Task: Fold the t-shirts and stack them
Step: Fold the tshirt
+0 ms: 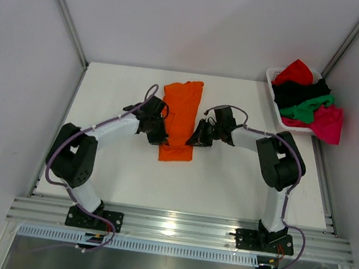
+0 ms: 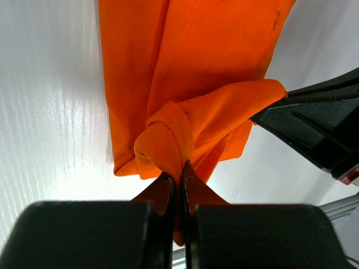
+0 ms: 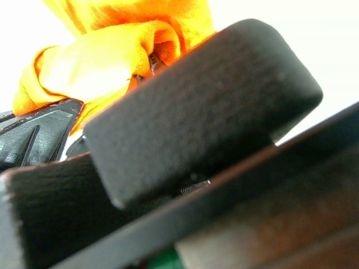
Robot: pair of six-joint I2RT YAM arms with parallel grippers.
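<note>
A bright orange t-shirt [image 1: 181, 109] lies in a long narrow strip across the middle of the white table [image 1: 109, 178]. My left gripper [image 1: 160, 135] is at the strip's near left corner. In the left wrist view it [image 2: 180, 168] is shut on a bunched fold of the orange cloth [image 2: 213, 45]. My right gripper [image 1: 195, 138] is at the near right corner, shut on the other end of that raised fold [image 2: 263, 92]. In the right wrist view, orange cloth [image 3: 101, 61] is bunched at the tips of the black fingers [image 3: 202, 106]. Red [image 1: 295, 71], black [image 1: 301, 91], green [image 1: 309, 107] and magenta-pink [image 1: 329, 122] t-shirts are heaped in the basket.
The white slatted basket [image 1: 274, 74] stands at the table's far right corner, with the pink shirt hanging over its right side. White walls close in the table at the back and both sides. An aluminium rail [image 1: 175, 225] runs along the near edge.
</note>
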